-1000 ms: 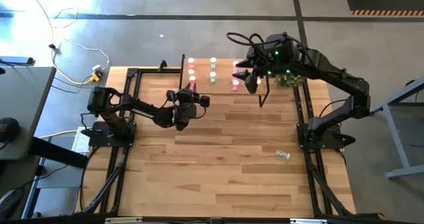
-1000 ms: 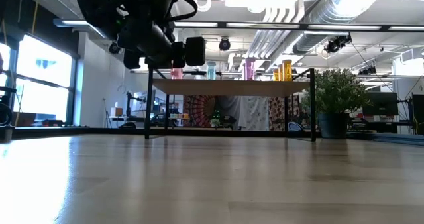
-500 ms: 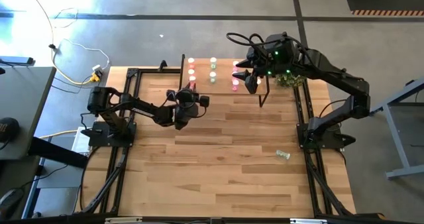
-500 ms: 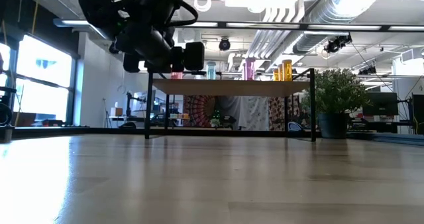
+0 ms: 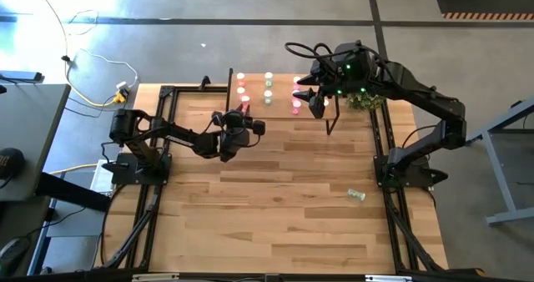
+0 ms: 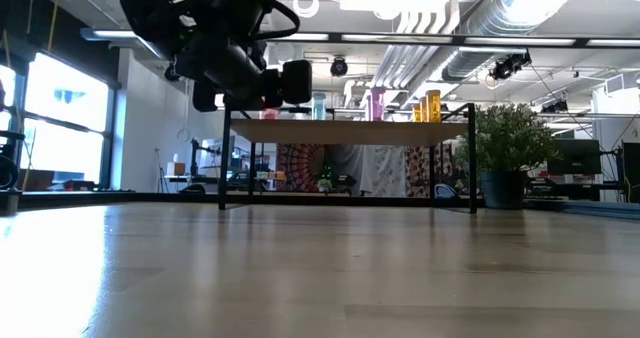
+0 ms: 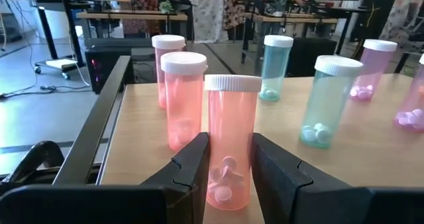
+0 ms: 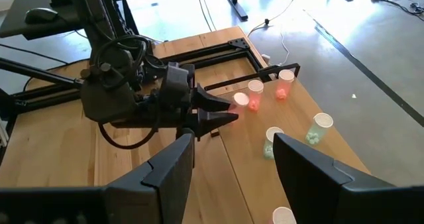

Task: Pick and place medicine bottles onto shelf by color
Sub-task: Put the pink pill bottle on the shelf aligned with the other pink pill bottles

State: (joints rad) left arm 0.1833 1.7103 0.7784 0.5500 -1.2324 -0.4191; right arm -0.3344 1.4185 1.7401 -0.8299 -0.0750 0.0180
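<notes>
The left pincer [image 7: 228,159] clamps a red bottle [image 7: 230,139] at the shelf's [image 5: 279,94] left edge (two red ones [image 7: 184,98] close behind, green bottles [image 7: 330,99] alongside). The right pincer [image 8: 233,143] hangs open, upper centre-right; one stray bottle [image 5: 357,195] lies on the tabletop [image 5: 275,198].

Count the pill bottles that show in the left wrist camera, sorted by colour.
Red bottles: 3 (one in the left pincer)
Green bottles: 2
Pink bottles: 2 (one cut off by the picture's edge)
Total: 7
</notes>
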